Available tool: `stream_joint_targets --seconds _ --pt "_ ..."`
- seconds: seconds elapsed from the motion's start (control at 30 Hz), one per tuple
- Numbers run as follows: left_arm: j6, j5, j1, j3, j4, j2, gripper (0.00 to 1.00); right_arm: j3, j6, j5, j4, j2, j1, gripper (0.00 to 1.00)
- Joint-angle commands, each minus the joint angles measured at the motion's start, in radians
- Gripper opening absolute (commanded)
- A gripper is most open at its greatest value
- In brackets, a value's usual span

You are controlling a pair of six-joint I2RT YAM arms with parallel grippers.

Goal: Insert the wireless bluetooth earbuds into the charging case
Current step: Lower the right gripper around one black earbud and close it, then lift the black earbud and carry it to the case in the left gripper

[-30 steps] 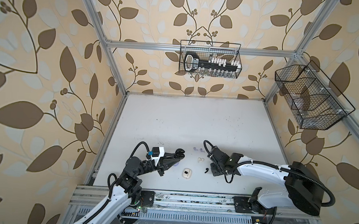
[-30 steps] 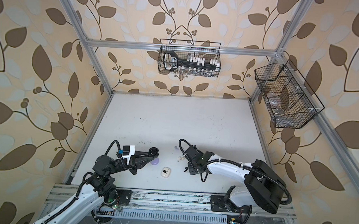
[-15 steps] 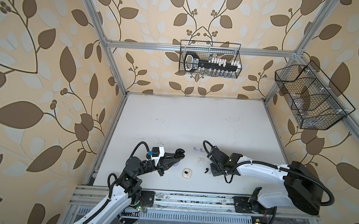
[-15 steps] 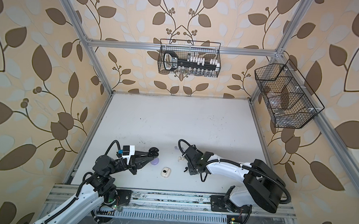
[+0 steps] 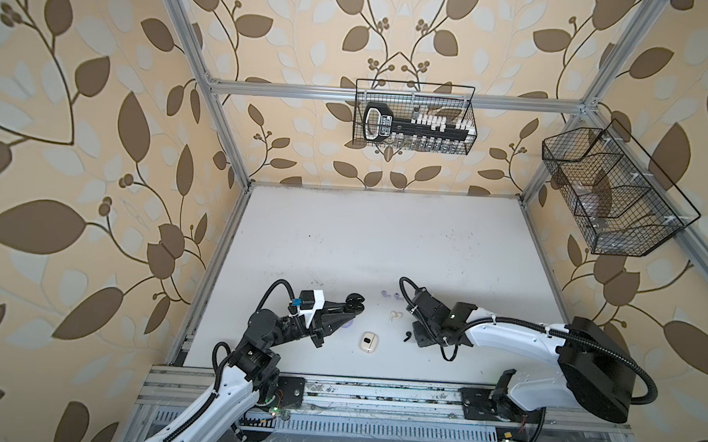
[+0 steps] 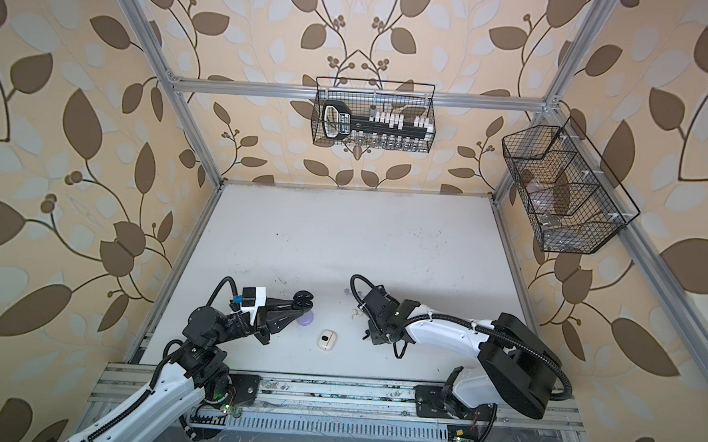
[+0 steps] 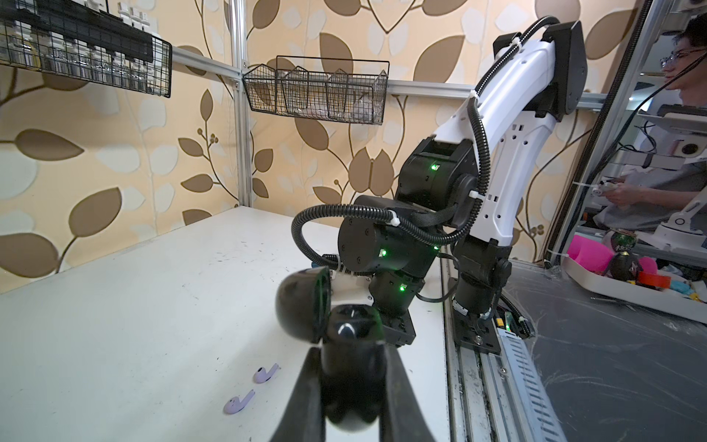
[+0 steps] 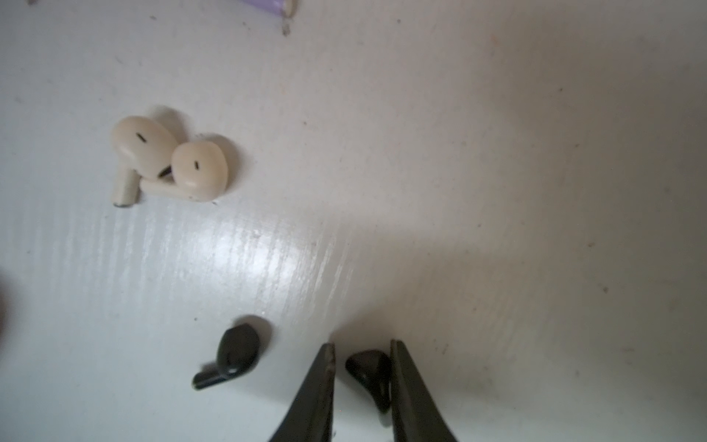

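Observation:
My left gripper (image 7: 350,350) is shut on a black charging case (image 7: 344,344) with its lid swung open, held above the table in both top views (image 5: 355,302) (image 6: 303,299). My right gripper (image 8: 362,344) is low over the table with its jaws narrowly apart around a black earbud (image 8: 371,369). The earbud touches one finger, and a small gap shows at the other. A second black earbud (image 8: 237,352) lies beside them. Two cream earbuds (image 8: 143,147) (image 8: 201,168) lie touching. Two lavender earbuds (image 7: 266,373) (image 7: 239,402) lie farther back.
A cream case (image 5: 366,341) lies between the arms. A lavender case (image 6: 306,319) sits partly under the left gripper. Wire baskets hang on the back wall (image 5: 414,117) and the right wall (image 5: 611,194). The rail (image 5: 376,393) runs along the front edge.
The right gripper's jaws have narrowed around the black earbud. Both arms have stayed nearly where they were, and the left keeps hold of the black case.

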Motion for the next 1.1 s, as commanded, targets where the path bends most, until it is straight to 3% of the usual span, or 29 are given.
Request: stream_joint_targets --seconds 0.0,0.33,0.57,0.83,1.07 --pt "0.006 0.005 -0.008 0.006 0.047 -0.007 0.0 -0.004 0.01 0.02 -0.043 0.016 0.007 0.24" --pt "0.008 0.004 -0.008 0.005 0.043 -0.01 0.0 0.037 0.042 0.056 -0.09 -0.12 0.013 0.2" --pt "0.013 -0.017 -0.008 0.002 0.04 -0.015 0.0 0.176 0.108 0.21 -0.094 -0.249 0.117 0.19" --pt "0.035 -0.109 -0.008 -0.004 -0.039 -0.077 0.0 0.351 0.092 0.382 0.152 -0.237 0.36 0.17" --pt "0.037 -0.109 -0.007 -0.013 -0.029 -0.113 0.0 0.364 0.054 0.484 0.492 -0.162 0.519 0.15"
